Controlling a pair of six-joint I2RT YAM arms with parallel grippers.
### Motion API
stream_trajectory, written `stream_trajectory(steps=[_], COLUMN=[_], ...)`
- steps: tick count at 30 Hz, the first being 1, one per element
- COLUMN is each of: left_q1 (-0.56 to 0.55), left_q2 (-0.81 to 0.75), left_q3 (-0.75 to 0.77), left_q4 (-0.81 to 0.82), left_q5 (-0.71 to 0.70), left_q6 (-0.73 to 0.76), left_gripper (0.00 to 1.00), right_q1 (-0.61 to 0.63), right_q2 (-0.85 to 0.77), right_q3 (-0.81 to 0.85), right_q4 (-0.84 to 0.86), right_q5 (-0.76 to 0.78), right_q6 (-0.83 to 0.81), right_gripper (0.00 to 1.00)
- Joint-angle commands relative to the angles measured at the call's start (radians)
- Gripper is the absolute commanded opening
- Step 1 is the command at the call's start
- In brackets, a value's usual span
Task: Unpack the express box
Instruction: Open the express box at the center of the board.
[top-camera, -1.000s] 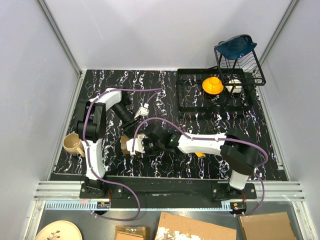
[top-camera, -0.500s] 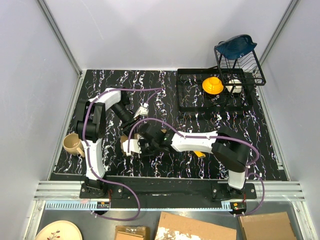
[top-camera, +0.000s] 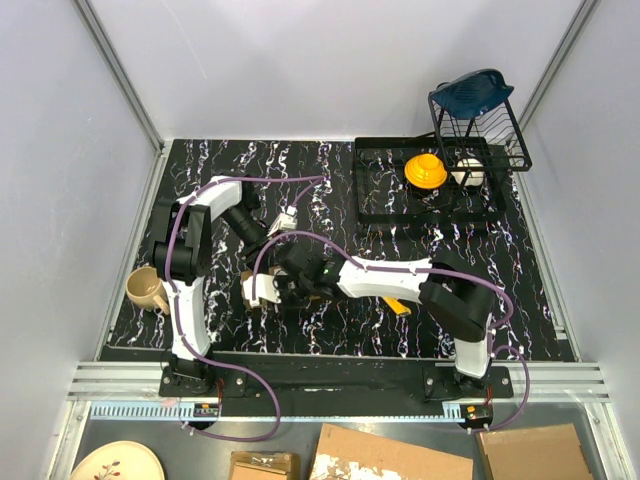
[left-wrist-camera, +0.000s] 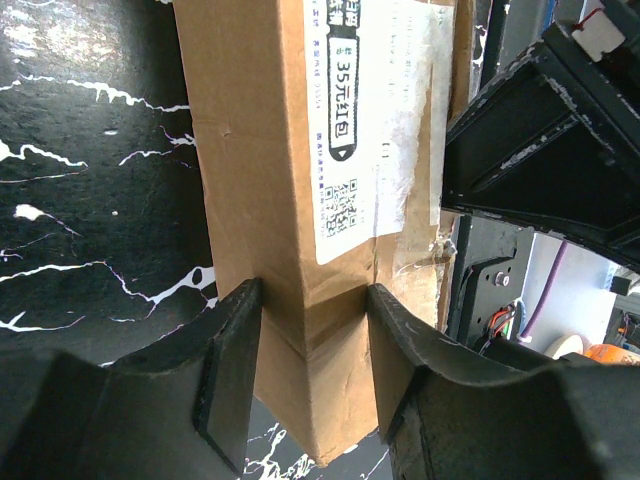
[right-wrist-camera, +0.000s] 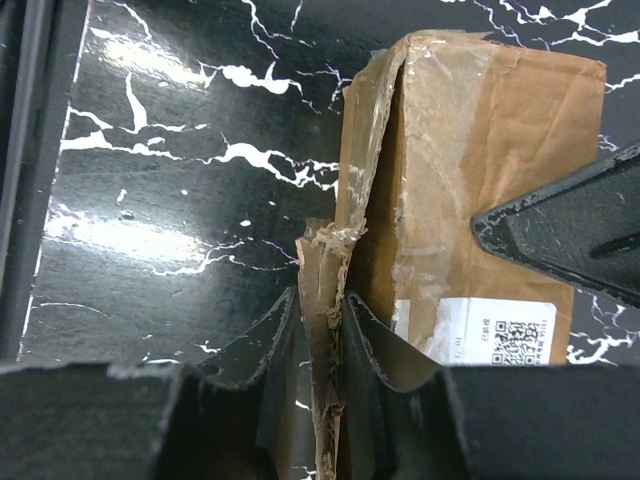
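The express box (top-camera: 258, 291), a small brown carton with clear tape and a white label, lies on the black marbled table left of centre. My left gripper (left-wrist-camera: 312, 340) is shut across one end edge of the box (left-wrist-camera: 250, 150); both pads press the cardboard. My right gripper (right-wrist-camera: 322, 335) is shut on a torn, upstanding cardboard flap (right-wrist-camera: 325, 270) along the side of the box (right-wrist-camera: 480, 170). In the top view the left gripper (top-camera: 262, 266) meets the box from behind and the right gripper (top-camera: 288, 288) from the right; together they hide much of it.
A tan mug (top-camera: 146, 290) stands at the left table edge. A black dish rack (top-camera: 372, 190) with a yellow item (top-camera: 425, 170) and a wire basket (top-camera: 490, 125) fill the back right. A yellow-and-black knife (top-camera: 398, 306) lies under the right arm. Cardboard pieces (top-camera: 390, 458) lie below the table.
My right gripper has moved left along the box and its jaws have narrowed onto the torn flap. The left gripper has kept its hold and place.
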Motion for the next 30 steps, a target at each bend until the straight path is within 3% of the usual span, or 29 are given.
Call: stream_trajectory(steps=[1, 7, 10, 17, 22, 30], left_q1=[-0.005, -0.001, -0.001, 0.001, 0.001, 0.001], left_q2=[0.017, 0.011, 0.012, 0.018, 0.015, 0.017], left_q3=[-0.015, -0.01, -0.004, 0.01, 0.016, 0.016], left_q4=[0.012, 0.003, -0.005, -0.008, -0.014, -0.015], left_q5=[-0.108, -0.117, -0.113, -0.119, -0.116, -0.118], left_q6=[0.097, 0.1, 0.101, 0.1, 0.1, 0.094], left_gripper=[0.45, 0.45, 0.45, 0.45, 0.46, 0.46], right_q1=[-0.041, -0.041, -0.04, -0.03, 0.014, 0.052], right_q2=[0.083, 0.139, 0.149, 0.133, 0.106, 0.102], right_q3=[0.008, 0.024, 0.021, -0.069, -0.153, -0.259], right_q4=[-0.159, -0.216, -0.216, -0.107, 0.01, 0.088], right_q5=[-0.018, -0.08, -0.062, 0.099, 0.24, 0.267], right_q6=[0.049, 0.083, 0.086, 0.124, 0.137, 0.196], right_gripper=[0.28, 0.3, 0.36, 0.36, 0.3, 0.26])
